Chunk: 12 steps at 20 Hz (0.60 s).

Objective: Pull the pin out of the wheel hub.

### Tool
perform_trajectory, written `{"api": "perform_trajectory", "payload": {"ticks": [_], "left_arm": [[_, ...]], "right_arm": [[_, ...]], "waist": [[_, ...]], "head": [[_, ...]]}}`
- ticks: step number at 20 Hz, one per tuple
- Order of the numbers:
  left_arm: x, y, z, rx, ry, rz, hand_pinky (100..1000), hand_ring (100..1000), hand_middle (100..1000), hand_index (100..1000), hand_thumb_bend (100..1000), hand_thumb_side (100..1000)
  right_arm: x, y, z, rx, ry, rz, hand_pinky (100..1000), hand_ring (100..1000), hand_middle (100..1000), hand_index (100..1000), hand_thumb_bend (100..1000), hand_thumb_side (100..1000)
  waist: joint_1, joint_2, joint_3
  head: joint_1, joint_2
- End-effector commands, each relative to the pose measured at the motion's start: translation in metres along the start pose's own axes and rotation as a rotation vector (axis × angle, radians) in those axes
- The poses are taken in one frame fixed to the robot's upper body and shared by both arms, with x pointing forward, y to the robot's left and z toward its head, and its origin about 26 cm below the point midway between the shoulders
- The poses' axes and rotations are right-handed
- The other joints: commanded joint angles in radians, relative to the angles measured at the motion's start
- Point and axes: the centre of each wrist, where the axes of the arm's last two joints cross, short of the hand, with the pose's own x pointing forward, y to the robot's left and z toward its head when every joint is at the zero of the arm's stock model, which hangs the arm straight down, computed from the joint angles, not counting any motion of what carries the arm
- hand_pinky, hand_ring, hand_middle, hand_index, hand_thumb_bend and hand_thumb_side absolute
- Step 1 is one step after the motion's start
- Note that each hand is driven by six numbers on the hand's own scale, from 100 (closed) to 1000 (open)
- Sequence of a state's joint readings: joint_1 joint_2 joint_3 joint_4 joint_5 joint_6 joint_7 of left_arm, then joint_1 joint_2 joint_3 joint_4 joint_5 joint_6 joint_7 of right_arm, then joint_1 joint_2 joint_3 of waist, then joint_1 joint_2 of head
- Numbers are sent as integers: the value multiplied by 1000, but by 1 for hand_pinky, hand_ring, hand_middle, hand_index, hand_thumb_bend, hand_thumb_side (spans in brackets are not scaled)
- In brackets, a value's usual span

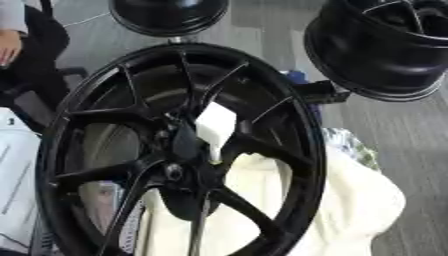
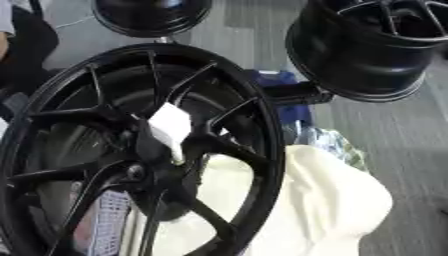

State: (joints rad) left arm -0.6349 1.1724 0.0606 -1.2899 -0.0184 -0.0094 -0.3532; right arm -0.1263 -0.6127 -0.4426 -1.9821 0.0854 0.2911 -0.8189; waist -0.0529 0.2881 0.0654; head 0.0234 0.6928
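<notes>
A large black spoked wheel (image 1: 289, 125) stands close in front of me and fills most of both views. Its hub (image 1: 179, 170) sits low and left of centre, where the thin spokes meet. A small white blocky piece (image 1: 215, 128) sticks out just above and right of the hub, between two spokes. I cannot tell whether it is the pin. Neither of my hands shows in either view.
Two more black rims are held up above the grey floor, one at the top middle (image 1: 168, 15) and one at the top right (image 1: 385, 45). A cream cloth (image 1: 350, 200) lies under the wheel at lower right. White paper (image 1: 16, 175) lies at left. A person (image 1: 26, 45) sits at upper left.
</notes>
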Motion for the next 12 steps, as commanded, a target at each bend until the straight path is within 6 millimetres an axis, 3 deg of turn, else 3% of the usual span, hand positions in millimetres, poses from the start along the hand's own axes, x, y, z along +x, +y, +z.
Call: {"api": "perform_trajectory", "payload": {"ticks": [1, 3, 4, 5, 6, 8, 12], "left_arm": [[10, 21, 5, 45, -14, -28, 833, 802, 703, 840, 107, 366], [11, 21, 5, 45, -13, -28, 835, 807, 713, 842, 109, 361], [11, 21, 5, 43, -12, -28, 847, 833, 767, 870, 120, 330], [11, 20, 4, 41, -14, -31, 887, 894, 864, 924, 160, 137], [12, 20, 4, 36, -22, -39, 901, 913, 891, 940, 195, 100], [13, 18, 3, 23, -35, -56, 888, 884, 834, 919, 288, 100], [17, 19, 3, 27, -50, -81, 882, 871, 805, 894, 306, 100]], "right_arm": [[11, -3, -9, -99, -3, 68, 467, 627, 681, 842, 304, 304], [11, -4, -9, -99, -4, 69, 467, 627, 681, 842, 304, 305], [11, -4, -9, -99, -4, 70, 467, 627, 681, 842, 303, 306], [11, -4, -9, -99, -4, 70, 467, 627, 680, 842, 303, 306], [11, -4, -9, -100, -5, 70, 467, 626, 680, 842, 302, 307], [11, -4, -9, -100, -5, 69, 467, 626, 680, 842, 301, 307], [11, -4, -9, -100, -6, 69, 467, 626, 680, 841, 305, 306]], "waist": [[6, -23, 1], [6, -24, 0], [6, -25, 0], [6, -25, -1], [7, -26, -1], [7, -27, -1], [7, -29, -1]], "head": [[1, -8], [0, -7], [0, -7], [1, -7], [1, -8], [1, -8], [1, -7]]}}
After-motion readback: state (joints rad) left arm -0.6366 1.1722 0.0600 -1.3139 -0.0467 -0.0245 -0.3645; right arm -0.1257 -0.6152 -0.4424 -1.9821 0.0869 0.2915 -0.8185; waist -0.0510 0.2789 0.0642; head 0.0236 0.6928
